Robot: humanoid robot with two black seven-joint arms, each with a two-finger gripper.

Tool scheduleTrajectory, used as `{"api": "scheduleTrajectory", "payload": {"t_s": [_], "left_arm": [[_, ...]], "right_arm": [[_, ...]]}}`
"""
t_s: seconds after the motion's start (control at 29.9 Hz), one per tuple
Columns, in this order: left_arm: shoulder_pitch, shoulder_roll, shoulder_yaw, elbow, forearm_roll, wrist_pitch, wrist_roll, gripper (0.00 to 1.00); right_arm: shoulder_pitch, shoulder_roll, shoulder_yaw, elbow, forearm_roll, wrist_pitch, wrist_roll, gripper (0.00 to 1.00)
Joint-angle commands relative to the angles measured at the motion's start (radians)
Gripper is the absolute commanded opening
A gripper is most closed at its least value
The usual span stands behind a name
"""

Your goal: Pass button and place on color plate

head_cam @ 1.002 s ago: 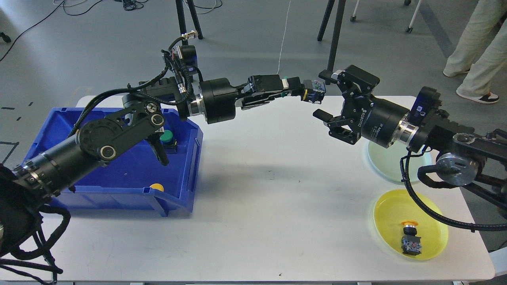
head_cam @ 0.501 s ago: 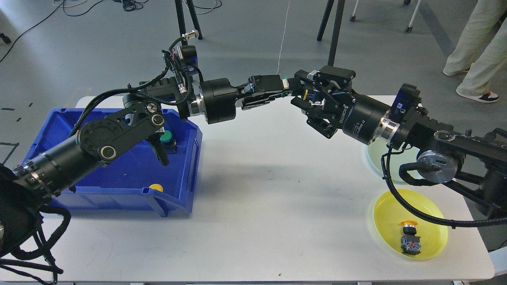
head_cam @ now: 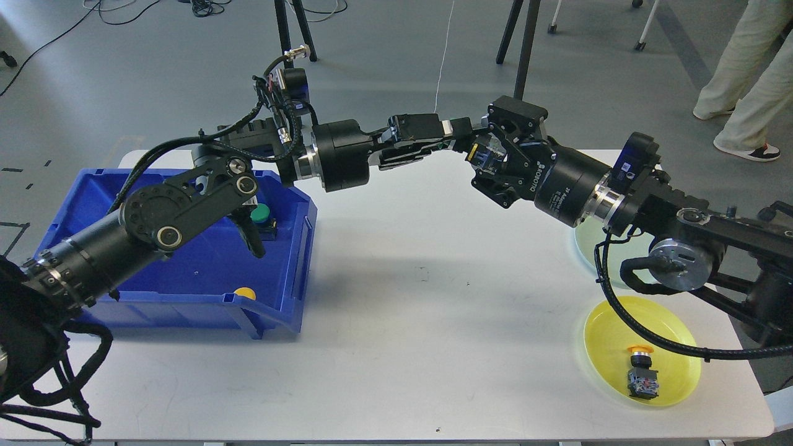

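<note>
My left gripper reaches right over the table's far side, letting go of a green-capped button with a dark body. My right gripper meets it from the right, its fingers closed around the button's body. My right gripper holds the button well above the table. A pale green plate lies at the right, mostly hidden behind my right arm. A yellow plate lies at the front right with an orange-capped button in it.
A blue bin stands at the left under my left arm, with a green button and a yellow button inside. Tripod legs and a person's legs are beyond the table.
My right gripper moved left from open and apart to around the button, then closed on it. My left arm stayed almost still with the button.
</note>
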Motion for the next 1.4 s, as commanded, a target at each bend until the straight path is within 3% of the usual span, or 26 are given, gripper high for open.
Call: {"api": "scheduleTrajectory", "payload": {"t_s": [0.0, 0.17, 0.7, 0.83, 0.97, 1.1, 1.2, 1.37], "left_arm": [[0.002, -0.005, -0.012, 0.000, -0.030, 0.001, 0.000, 0.70], [0.002, -0.005, -0.012, 0.000, -0.047, 0.001, 0.000, 0.79], [0.002, -0.005, -0.014, 0.002, -0.049, 0.001, 0.000, 0.80], [0.002, -0.005, -0.014, 0.002, -0.049, 0.001, 0.000, 0.80], [0.002, -0.005, -0.014, 0.002, -0.049, 0.001, 0.000, 0.80], [0.002, -0.005, -0.014, 0.002, -0.049, 0.001, 0.000, 0.80], [0.002, -0.009, -0.014, 0.002, -0.049, 0.001, 0.000, 0.80], [0.002, -0.011, -0.012, 0.002, -0.049, 0.001, 0.000, 0.80]], "right_arm": [[-0.013, -0.003, 0.007, 0.015, 0.000, -0.013, -0.001, 0.01], [-0.063, -0.019, 0.057, 0.028, 0.000, -0.015, -0.001, 0.01], [-0.252, -0.172, 0.231, 0.020, -0.003, -0.037, -0.001, 0.01], [-0.267, -0.203, 0.217, -0.002, -0.015, -0.128, -0.004, 0.01], [-0.289, -0.197, 0.193, -0.048, -0.038, -0.287, -0.024, 0.01], [-0.281, -0.151, 0.110, -0.159, -0.155, -0.577, -0.088, 0.01], [-0.272, 0.002, 0.016, -0.349, -0.244, -0.592, -0.160, 0.01], [-0.241, 0.148, -0.096, -0.616, -0.305, -0.592, -0.174, 0.01]]}}
